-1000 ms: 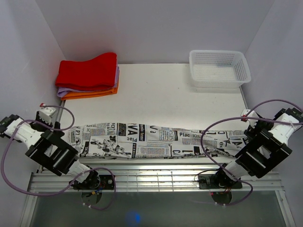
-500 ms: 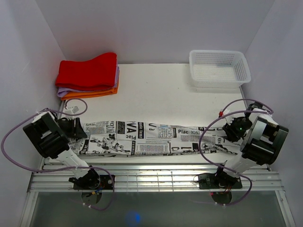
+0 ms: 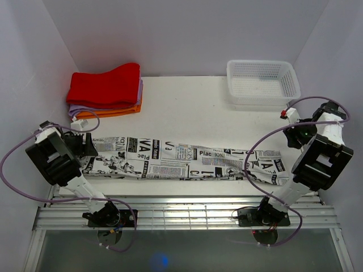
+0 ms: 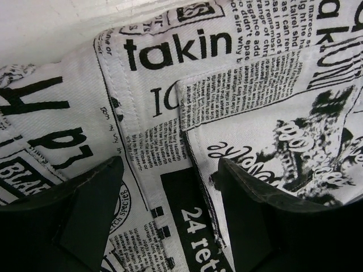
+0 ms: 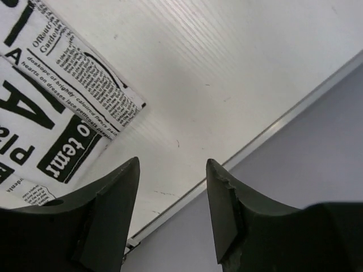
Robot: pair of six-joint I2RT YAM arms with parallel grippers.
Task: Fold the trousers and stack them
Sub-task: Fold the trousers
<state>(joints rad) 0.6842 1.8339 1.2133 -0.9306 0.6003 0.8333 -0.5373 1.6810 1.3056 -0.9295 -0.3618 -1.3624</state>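
Lying stretched flat along the near edge of the table (image 3: 193,107), the trousers (image 3: 181,161) look readied for folding; left gripper (image 4: 170,167) spread over their left end; right gripper (image 5: 171,167) spread, empty, beside the hem at the right edge.

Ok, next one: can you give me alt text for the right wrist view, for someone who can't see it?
The right pincer hangs open over bare white table, with nothing between its two dark fingers. A corner of the newspaper-print trousers fills the upper left. The table's edge and a pale wall cross the lower right.
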